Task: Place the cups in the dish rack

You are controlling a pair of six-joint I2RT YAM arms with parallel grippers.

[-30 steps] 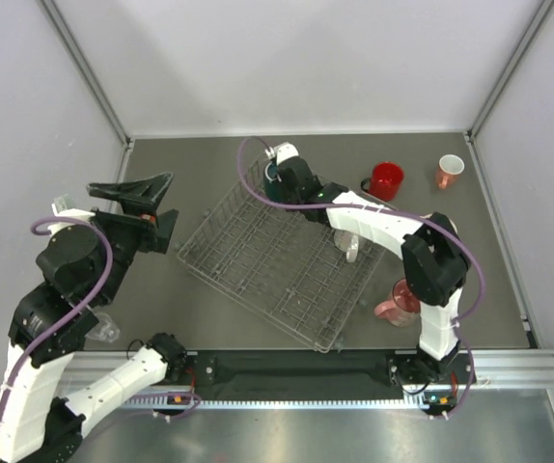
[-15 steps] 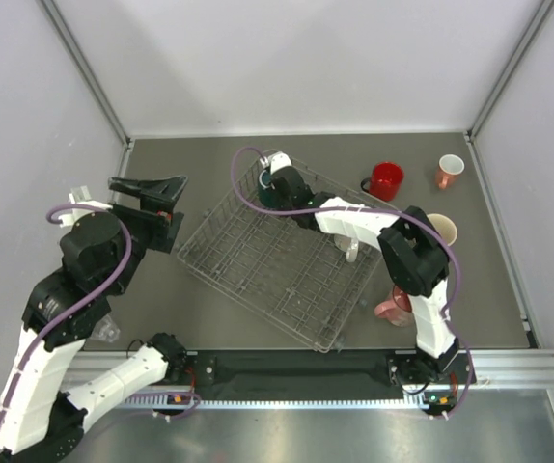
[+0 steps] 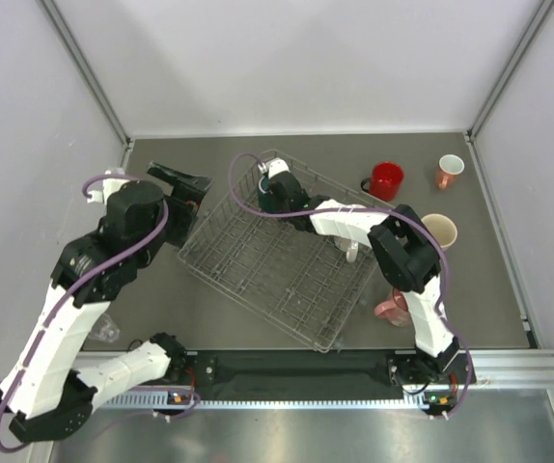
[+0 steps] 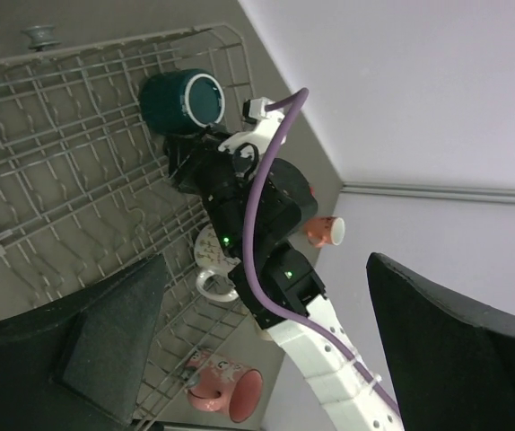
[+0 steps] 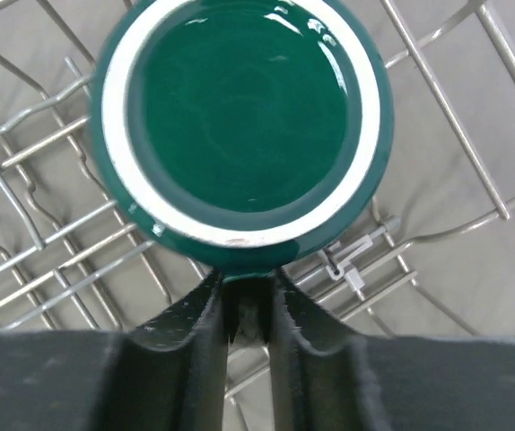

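Note:
My right gripper (image 5: 247, 310) is starting to open on the handle of the dark teal mug (image 5: 240, 117) in the far corner of the dish rack (image 5: 446, 108). In the top view the right gripper (image 3: 282, 183) and teal mug (image 3: 267, 197) are at the rack's (image 3: 258, 260) far end. A white patterned mug (image 3: 350, 247) lies in the rack. The red mug (image 3: 386, 179), small salmon mug (image 3: 448, 171), cream mug (image 3: 439, 230) and pink mug (image 3: 393, 307) stand to the right of the rack. My left gripper (image 3: 185, 188) is open and empty, left of the rack.
A clear glass mug (image 3: 103, 330) lies at the near left by the left arm's base. The left wrist view shows the teal mug (image 4: 181, 101), the rack (image 4: 60, 162), the white mug (image 4: 214, 256) and the pink mug (image 4: 226, 388). Walls enclose the table on three sides.
My left arm has swung right, bringing its open gripper close to the rack's left side. My right gripper has shifted the teal mug slightly left, to the rack's far corner.

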